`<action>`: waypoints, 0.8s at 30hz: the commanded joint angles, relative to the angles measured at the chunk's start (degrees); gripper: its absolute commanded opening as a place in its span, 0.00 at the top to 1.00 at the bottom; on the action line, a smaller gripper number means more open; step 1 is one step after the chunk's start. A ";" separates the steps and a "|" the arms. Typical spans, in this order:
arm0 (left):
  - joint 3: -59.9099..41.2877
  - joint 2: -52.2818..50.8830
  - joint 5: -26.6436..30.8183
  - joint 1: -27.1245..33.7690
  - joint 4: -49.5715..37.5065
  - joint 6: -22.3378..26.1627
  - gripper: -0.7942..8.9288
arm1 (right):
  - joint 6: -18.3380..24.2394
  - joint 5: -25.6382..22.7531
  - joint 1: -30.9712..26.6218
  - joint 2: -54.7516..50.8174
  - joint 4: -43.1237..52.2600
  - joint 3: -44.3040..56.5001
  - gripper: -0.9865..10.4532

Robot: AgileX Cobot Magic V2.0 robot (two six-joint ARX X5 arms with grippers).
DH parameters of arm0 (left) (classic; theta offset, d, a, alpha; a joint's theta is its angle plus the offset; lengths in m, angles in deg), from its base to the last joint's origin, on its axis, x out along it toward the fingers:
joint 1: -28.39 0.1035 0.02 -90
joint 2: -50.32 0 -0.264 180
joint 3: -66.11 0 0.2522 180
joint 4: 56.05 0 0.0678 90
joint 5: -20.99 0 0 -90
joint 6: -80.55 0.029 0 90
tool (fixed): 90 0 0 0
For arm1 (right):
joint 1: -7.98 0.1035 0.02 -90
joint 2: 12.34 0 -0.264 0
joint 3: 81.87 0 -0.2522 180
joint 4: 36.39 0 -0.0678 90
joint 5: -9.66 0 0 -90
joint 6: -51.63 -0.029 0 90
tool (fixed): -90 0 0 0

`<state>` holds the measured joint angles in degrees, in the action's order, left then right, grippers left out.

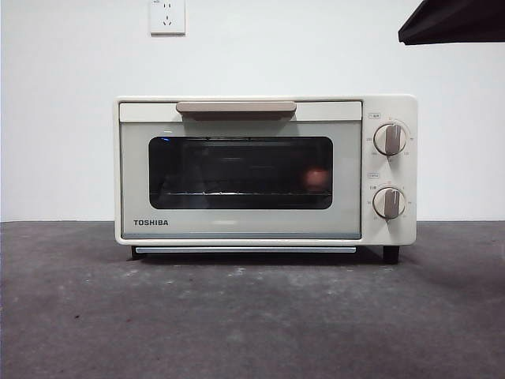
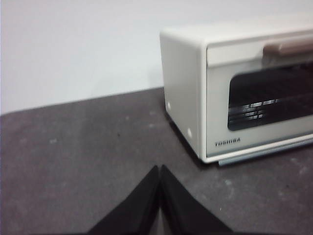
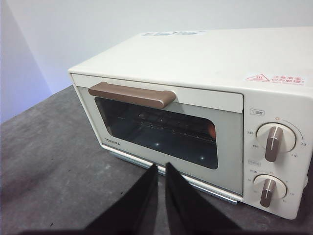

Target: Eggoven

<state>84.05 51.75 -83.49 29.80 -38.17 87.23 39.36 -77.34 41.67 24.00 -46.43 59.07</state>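
The cream TOSHIBA toaster oven (image 1: 237, 227) stands on the table with its dark glass door shut. Its tan handle (image 1: 236, 107) is on top of the door and two knobs (image 1: 390, 139) are at its right. The reddish-brown egg (image 1: 317, 178) shows dimly through the glass, inside at the right; it also shows in the right wrist view (image 3: 211, 129). My right gripper (image 3: 162, 167) is shut and empty, held in front of the oven (image 3: 220, 58) and above it. My left gripper (image 2: 160, 169) is shut and empty, well above the table in front of the oven's left end (image 2: 186, 88).
The dark grey table (image 1: 237, 324) stretches in front of the oven. A white wall with a socket (image 1: 167, 16) stands behind. A black arm tip (image 1: 454, 20) shows at the top right corner of the front view.
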 commanded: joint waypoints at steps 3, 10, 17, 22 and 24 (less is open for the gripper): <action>-3.21 -1.27 0.48 0.24 0.02 -2.32 0.91 | 0.35 -0.09 0.39 0.13 0.63 -0.11 0.91; -4.02 -1.27 1.64 0.59 5.60 -7.52 0.91 | 0.35 -0.07 0.42 0.13 0.59 -0.11 0.91; -4.02 -1.27 1.60 0.61 5.11 -7.80 0.91 | 0.35 -0.09 0.39 0.13 0.57 -0.11 0.91; -4.02 -1.27 1.60 0.61 5.09 -7.80 0.91 | 0.35 -0.09 0.42 0.13 0.57 -0.11 0.91; -4.02 -1.27 1.60 0.61 5.09 -7.80 0.91 | 0.35 -0.09 0.42 0.13 0.57 -0.11 0.91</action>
<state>81.65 50.59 -81.94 30.37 -32.73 79.71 39.38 -77.34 41.67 23.96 -46.45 59.07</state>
